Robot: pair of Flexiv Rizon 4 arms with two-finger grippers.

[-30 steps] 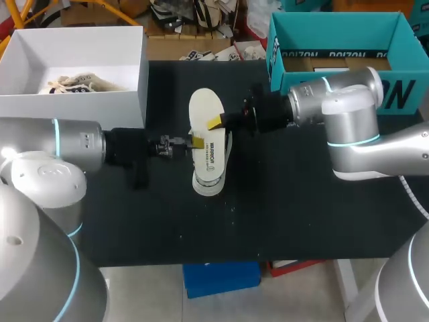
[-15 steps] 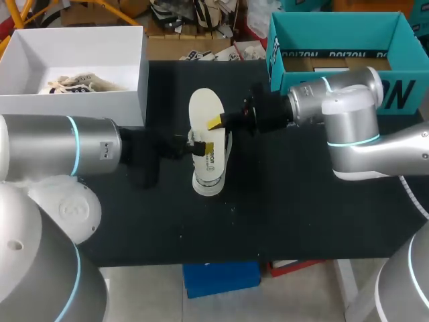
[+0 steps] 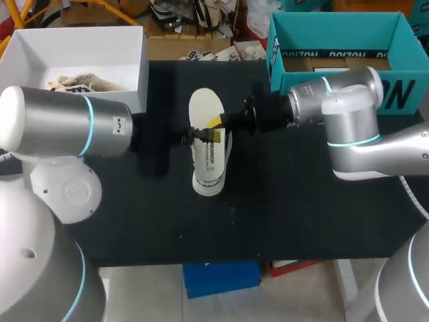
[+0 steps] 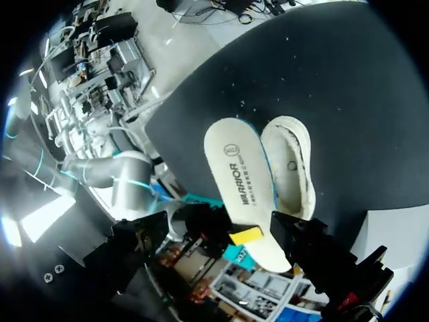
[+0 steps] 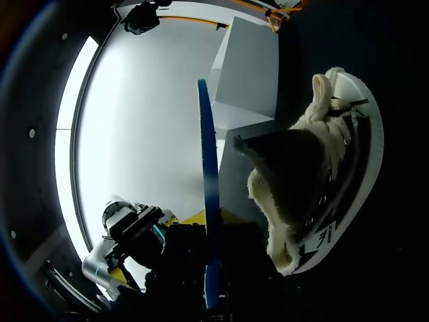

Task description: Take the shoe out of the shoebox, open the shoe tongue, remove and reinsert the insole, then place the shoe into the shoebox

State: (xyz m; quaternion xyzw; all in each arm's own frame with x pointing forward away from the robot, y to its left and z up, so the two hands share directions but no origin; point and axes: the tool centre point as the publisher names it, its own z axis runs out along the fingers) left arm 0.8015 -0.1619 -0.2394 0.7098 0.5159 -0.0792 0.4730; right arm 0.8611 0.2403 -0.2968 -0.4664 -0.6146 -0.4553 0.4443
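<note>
Pinching the white insole [image 3: 203, 107] across its faces, my right gripper [image 3: 216, 124] had both fingers closed on it near one long edge, with one yellow tip lying flat on the printed side. In the right wrist view the insole [image 5: 207, 168] showed edge-on as a thin blue line rising out of that grip. My left gripper [image 3: 196, 137] sat at the insole's opposite edge, facing the right one. It had not closed; it was fully open.

The shoe [image 4: 289, 164], pale with a fleecy lining, stood on its sole in the middle of the black table [image 3: 301, 215], outside both boxes, its mouth open upward. The insole hung over and just beside it. I could not see whether its lower end touched the shoe.

I judged the step to be putting the insole back in. To do it well, I thought my right pinch should stay firm while the insole was tipped toe-end down into the mouth. My left gripper would do best holding the tongue or collar wide, so the soft lining did not fold under. The insole should slide forward along the sole before the heel was pressed flat.

A line of dark lettering and a small round stamp ran along the insole's face, and I leave them unread. The teal box [image 3: 276, 47], beyond my right arm, carried large black lettering on its walls. The white shoebox [image 3: 100, 57], beyond my left arm, held the other shoe, pale with laces and black markings.
</note>
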